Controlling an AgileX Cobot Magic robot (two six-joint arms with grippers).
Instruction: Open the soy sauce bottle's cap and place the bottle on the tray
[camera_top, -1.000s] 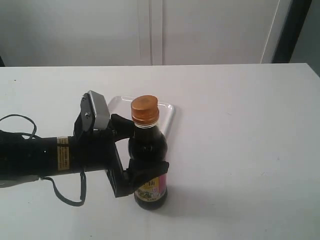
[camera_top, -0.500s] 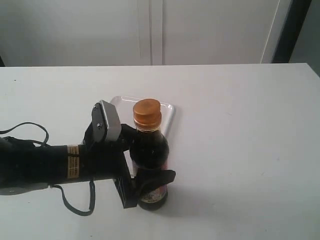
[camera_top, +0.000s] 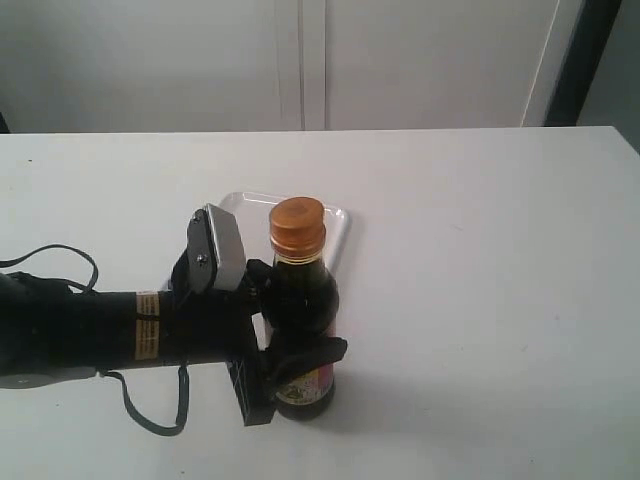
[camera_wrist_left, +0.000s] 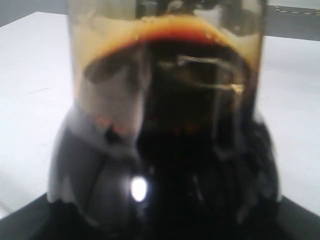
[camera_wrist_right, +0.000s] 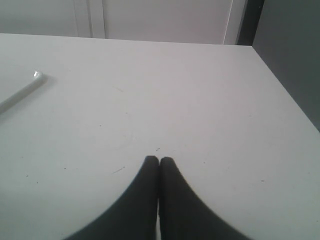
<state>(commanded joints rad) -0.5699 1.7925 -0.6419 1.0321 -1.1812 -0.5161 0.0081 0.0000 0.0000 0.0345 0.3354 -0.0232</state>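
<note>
The soy sauce bottle (camera_top: 301, 296) stands upright on the white table, just in front of the tray (camera_top: 338, 226). Its copper-orange cap (camera_top: 298, 222) is down on the neck. My left gripper (camera_top: 300, 314) reaches in from the left and holds the bottle's body, one black finger behind it and one across its label. Up close in the left wrist view the dark bottle (camera_wrist_left: 165, 125) fills the picture between the fingers at its lower corners. My right gripper (camera_wrist_right: 159, 160) is shut on nothing above bare table, out of sight in the exterior view.
The left arm and its cable (camera_top: 60, 262) lie across the table's left front. A rim corner of the tray (camera_wrist_right: 25, 87) shows in the right wrist view. The table's right edge (camera_wrist_right: 280, 85) runs beside a dark gap.
The left arm has pushed a little to the right and closer round the bottle, and the bottle has shifted slightly right with it. The cap stays down.
</note>
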